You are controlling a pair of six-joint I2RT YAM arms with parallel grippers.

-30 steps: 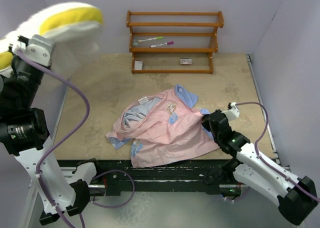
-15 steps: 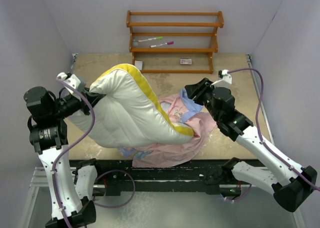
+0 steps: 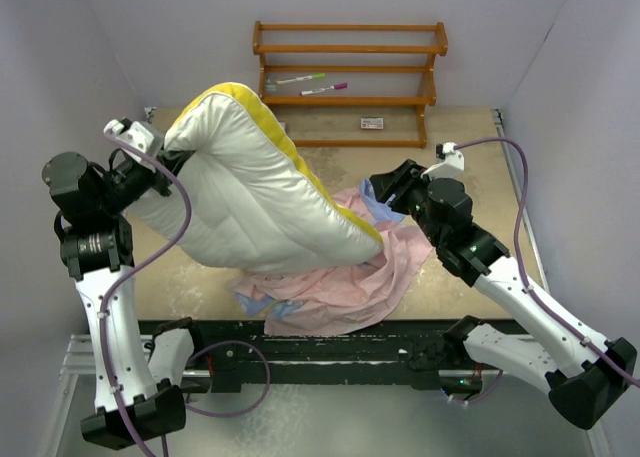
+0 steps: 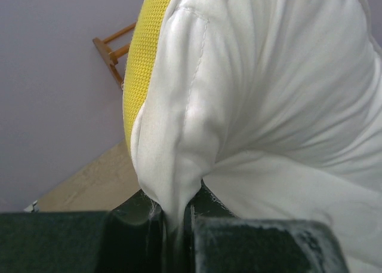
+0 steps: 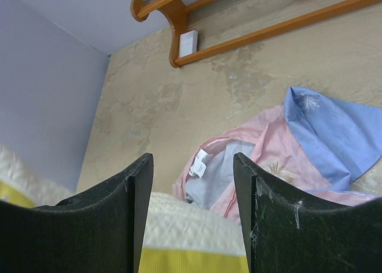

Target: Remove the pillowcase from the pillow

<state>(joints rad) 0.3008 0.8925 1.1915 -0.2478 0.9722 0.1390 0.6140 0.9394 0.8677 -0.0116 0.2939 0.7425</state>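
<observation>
Since a moment ago: the pillow [image 3: 260, 197] has come down over the table, and the right gripper [image 5: 191, 213] has spread wider.
Left gripper [image 4: 176, 225]: clenched on a pinch of the pillow's white skin, just beside the yellow band.
Right gripper: fingers apart, grasping nothing, poised over a blue flap of the pillowcase.
Pillow: bare and tilted over the table's left half, its low end resting on the pillowcase [image 3: 340, 277].
Pillowcase: crumpled pink side up, with blue flaps showing, at the middle of the near edge.
Handling: the pillow is likely light, puffy and yielding, so a deep pinch at a corner seam should hold best. The pillowcase looks thin and limp, and a hem would be easiest to take.
Hidden: the part of the pillowcase under the pillow, and the left fingertips, which are buried in fabric.
</observation>
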